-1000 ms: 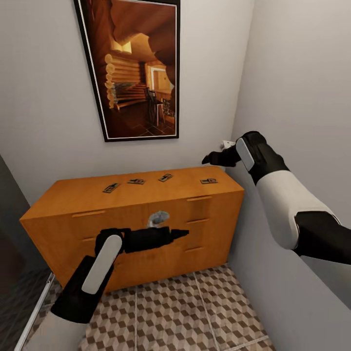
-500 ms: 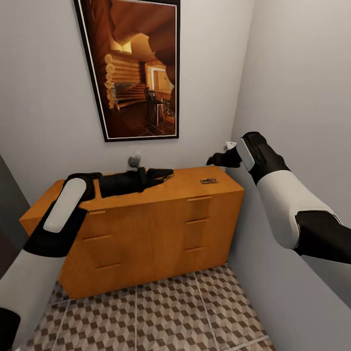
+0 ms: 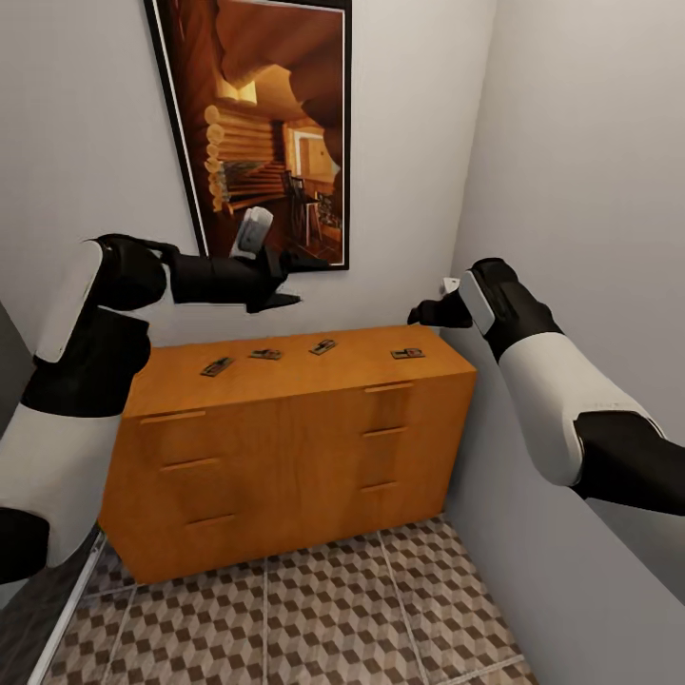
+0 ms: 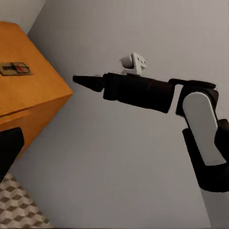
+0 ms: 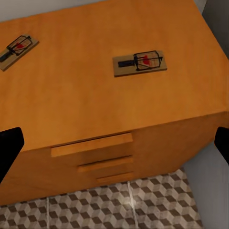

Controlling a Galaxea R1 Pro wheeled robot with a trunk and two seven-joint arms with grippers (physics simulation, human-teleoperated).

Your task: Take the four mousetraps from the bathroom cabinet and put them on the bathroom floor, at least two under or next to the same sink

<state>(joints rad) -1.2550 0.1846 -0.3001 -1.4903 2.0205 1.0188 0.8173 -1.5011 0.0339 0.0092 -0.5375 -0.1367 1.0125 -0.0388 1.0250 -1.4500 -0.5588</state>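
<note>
Several mousetraps lie in a row on the orange-brown cabinet [image 3: 285,428]: one at the left [image 3: 217,366], two in the middle [image 3: 266,354] [image 3: 323,346] and one near the right end [image 3: 407,353]. My left gripper [image 3: 293,281] hangs open well above the cabinet top, in front of the picture, holding nothing. Over the cabinet's right end hovers my right gripper [image 3: 419,312], open and empty. In the right wrist view its fingers [image 5: 9,145] stand wide apart above the right-hand mousetrap [image 5: 140,62], with another mousetrap [image 5: 16,47] further along. The left wrist view catches the right gripper [image 4: 83,81] and one mousetrap [image 4: 14,69].
A large framed picture [image 3: 271,133] hangs on the back wall above the cabinet. The grey side wall [image 3: 590,190] stands close on the right, beside my right arm. Cube-patterned floor tiles [image 3: 333,609] stretch before the cabinet. A dark strip with a white rail [image 3: 57,618] borders the left.
My left arm has swung up from the drawer fronts, past the cabinet top, to in front of the picture. The right arm has barely shifted. The mousetraps have not moved.
</note>
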